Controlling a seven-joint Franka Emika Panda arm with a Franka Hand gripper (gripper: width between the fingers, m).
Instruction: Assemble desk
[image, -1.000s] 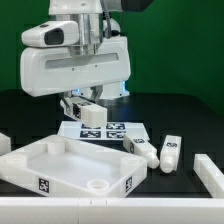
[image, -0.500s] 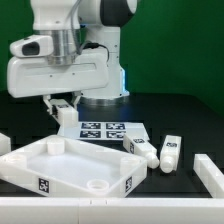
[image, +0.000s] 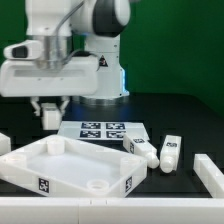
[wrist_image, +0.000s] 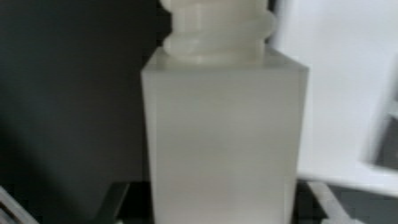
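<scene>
The desk top (image: 62, 166) lies at the front on the exterior view's left, sockets up, with tags on its near side. My gripper (image: 52, 113) hangs over the table behind its far corner and is shut on a white square leg (wrist_image: 221, 140). In the wrist view the leg fills the middle, its threaded tip (wrist_image: 217, 30) pointing away from the gripper (wrist_image: 222, 205). Two loose legs lie to the exterior view's right: one (image: 143, 149) beside the top, one (image: 170, 150) upright-looking, both with tags.
The marker board (image: 106, 130) lies flat behind the desk top. A white piece (image: 4, 146) shows at the exterior view's left edge. A white rail (image: 112, 207) runs along the front. The arm's large white body (image: 60, 65) fills the upper left.
The arm has swung to the exterior view's left, carrying the leg from above the marker board to over the table behind the desk top's far corner.
</scene>
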